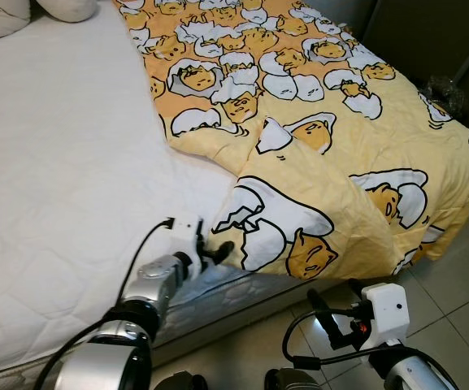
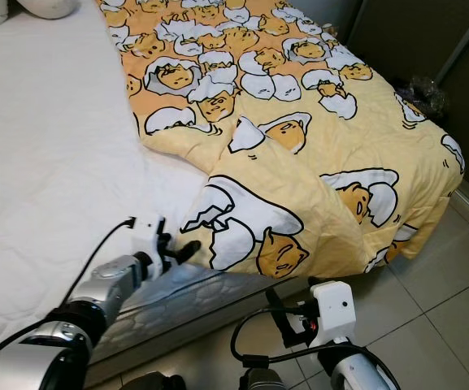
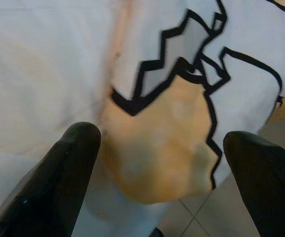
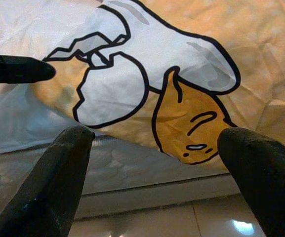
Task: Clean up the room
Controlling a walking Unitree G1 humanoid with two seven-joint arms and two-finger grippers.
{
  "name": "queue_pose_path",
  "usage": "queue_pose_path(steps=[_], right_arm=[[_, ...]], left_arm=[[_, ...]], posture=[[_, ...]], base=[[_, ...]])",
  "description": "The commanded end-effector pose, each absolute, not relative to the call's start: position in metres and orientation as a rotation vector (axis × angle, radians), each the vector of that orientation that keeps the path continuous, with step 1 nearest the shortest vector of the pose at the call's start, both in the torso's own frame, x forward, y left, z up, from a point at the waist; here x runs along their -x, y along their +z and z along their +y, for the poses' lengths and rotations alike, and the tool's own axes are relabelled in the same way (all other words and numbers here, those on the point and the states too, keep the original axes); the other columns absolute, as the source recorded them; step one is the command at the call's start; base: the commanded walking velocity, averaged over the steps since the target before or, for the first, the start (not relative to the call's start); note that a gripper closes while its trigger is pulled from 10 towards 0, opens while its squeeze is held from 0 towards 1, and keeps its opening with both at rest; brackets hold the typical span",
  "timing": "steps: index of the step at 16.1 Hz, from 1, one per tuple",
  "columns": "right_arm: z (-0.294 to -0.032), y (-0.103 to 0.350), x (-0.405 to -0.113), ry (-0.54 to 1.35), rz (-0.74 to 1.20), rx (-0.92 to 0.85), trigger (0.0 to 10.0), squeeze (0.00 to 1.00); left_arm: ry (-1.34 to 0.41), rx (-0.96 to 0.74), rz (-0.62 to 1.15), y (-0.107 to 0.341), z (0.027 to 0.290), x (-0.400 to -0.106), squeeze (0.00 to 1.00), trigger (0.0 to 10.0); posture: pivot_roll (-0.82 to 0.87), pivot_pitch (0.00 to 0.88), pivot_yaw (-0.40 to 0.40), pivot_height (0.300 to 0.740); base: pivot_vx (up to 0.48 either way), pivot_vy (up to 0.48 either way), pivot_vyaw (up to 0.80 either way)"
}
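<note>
left wrist view shows the left gripper (image 3: 157, 173) with fingers spread apart around the hanging corner of the yellow blanket (image 1: 315, 162) at the bed (image 1: 55, 179) edge, so it should push in deeper before closing, while the right gripper (image 4: 152, 168) waits released below.

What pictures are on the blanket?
Yellow blanket with cartoon eggs in cracked white shells, clearest in the left eye view.

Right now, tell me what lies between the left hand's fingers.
The left wrist view shows the left hand open, with a folded corner of the yellow blanket lying between its fingers, over the white mattress edge.
</note>
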State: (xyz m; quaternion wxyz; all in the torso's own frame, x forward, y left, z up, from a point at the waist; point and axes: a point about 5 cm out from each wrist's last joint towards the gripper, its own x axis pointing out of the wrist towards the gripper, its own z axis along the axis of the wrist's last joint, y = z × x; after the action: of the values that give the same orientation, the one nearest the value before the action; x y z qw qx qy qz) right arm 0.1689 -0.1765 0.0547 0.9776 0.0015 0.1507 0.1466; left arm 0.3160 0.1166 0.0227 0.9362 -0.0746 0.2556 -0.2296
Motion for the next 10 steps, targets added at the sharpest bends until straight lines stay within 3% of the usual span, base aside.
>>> queue_pose_path(steps=[1, 3, 4, 10], right_arm=[[-0.179, 0.056, -0.167, 0.290, 0.313, 0.006, 10.0, 0.00], [-0.181, 0.055, -0.167, 0.287, 0.316, 0.006, 10.0, 0.00], [-0.181, 0.055, -0.168, 0.293, 0.318, 0.006, 10.0, 0.00], [-0.181, 0.057, -0.170, 0.320, 0.314, 0.021, 10.0, 0.00]], left_arm=[[-0.480, 0.128, 0.544, 0.018, 0.113, -0.313, 0.00, 10.0], [-0.450, 0.051, 0.563, 0.012, 0.109, -0.309, 0.00, 10.0], [-0.419, 0.004, 0.577, 0.007, 0.104, -0.306, 0.00, 0.0], [-0.353, 0.130, 0.605, 0.007, 0.088, -0.307, 0.00, 0.0]], posture=[[-0.26, 0.141, -0.006, 0.728], [-0.25, 0.140, -0.015, 0.728], [-0.25, 0.138, -0.021, 0.728], [-0.28, 0.129, -0.024, 0.728]], base=[[0.000, 0.000, 0.00], [0.000, 0.000, 0.00], [0.000, 0.000, 0.00], [0.000, 0.000, 0.00]])
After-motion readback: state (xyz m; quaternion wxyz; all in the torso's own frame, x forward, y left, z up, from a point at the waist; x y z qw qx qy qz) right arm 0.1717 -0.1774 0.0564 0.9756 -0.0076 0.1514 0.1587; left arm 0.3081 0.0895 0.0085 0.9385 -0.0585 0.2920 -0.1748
